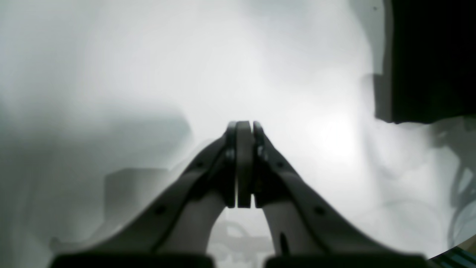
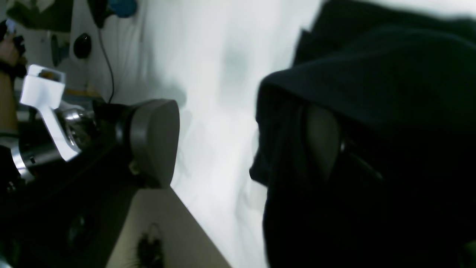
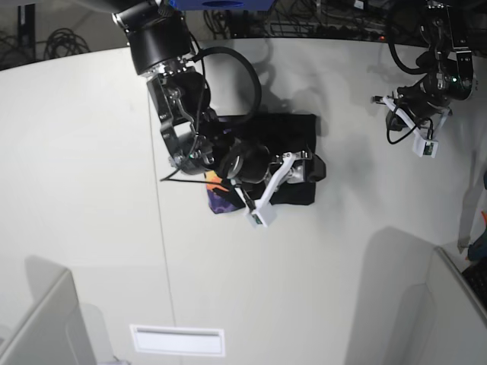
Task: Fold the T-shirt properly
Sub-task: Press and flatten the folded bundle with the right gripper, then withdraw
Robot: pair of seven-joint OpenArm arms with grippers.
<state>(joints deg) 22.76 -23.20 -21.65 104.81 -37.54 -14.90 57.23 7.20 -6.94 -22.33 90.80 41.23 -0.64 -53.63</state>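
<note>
The white desk (image 3: 380,198) carries the black T-shirt (image 3: 293,193) near its middle, clear of the edges, orange-and-purple print partly showing. The right tool (image 2: 239,143) stands spread, held above the cloth; the left tool (image 1: 245,128) is clenched, empty.

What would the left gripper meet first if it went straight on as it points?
Probably the white tabletop, though its distance is unclear; the black T-shirt lies off to one side.

Matt black cloth T-shirt (image 2: 405,111)
</note>
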